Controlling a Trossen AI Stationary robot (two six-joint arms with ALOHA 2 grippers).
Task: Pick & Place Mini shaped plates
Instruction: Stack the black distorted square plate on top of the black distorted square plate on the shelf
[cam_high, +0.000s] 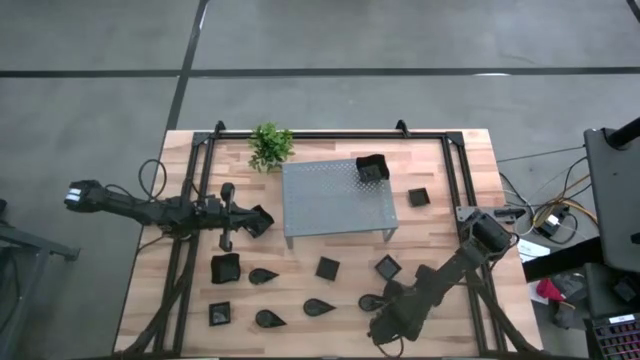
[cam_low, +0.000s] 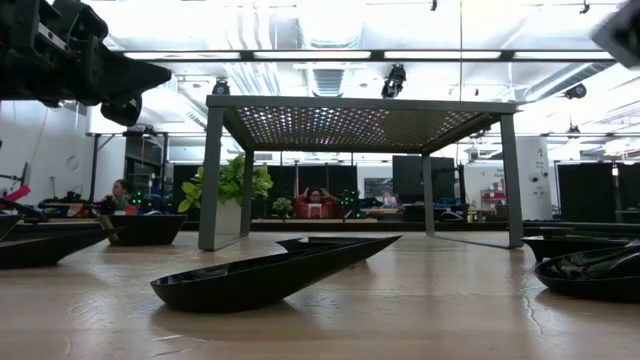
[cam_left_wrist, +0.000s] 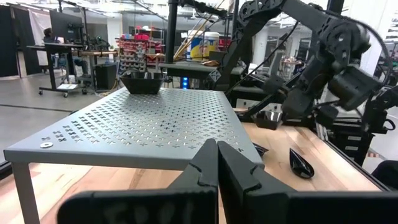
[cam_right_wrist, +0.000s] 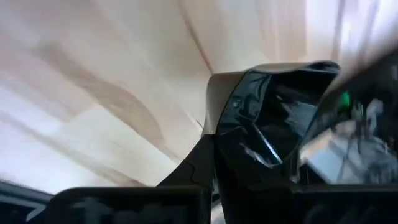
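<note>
Several glossy black mini shaped plates lie on the wooden table: square ones (cam_high: 225, 268) (cam_high: 328, 267) (cam_high: 387, 267) (cam_high: 418, 197) and teardrop ones (cam_high: 263, 276) (cam_high: 318, 307) (cam_high: 268, 319). One square plate (cam_high: 372, 168) (cam_left_wrist: 143, 82) rests on the grey perforated stand (cam_high: 335, 197). My left gripper (cam_high: 262, 218) (cam_left_wrist: 216, 155) hovers shut beside the stand's left edge. My right gripper (cam_high: 380, 312) (cam_right_wrist: 214, 158) is low near the table's near edge, shut on a teardrop plate (cam_high: 372, 301) (cam_right_wrist: 273, 118). My right gripper holds the teardrop plate by its side wall (cam_right_wrist: 216, 118). One finger (cam_right_wrist: 199, 163) lies outside the wall; the other is lost against the dark inside of the dish. The plate's far part (cam_low: 590, 275) seems to sit on the table.
A small green potted plant (cam_high: 270, 146) stands at the far edge, left of the stand. Black frame rails (cam_high: 185, 250) (cam_high: 470, 170) run along the table's sides and far edge. In the low view, people sit in the room beyond.
</note>
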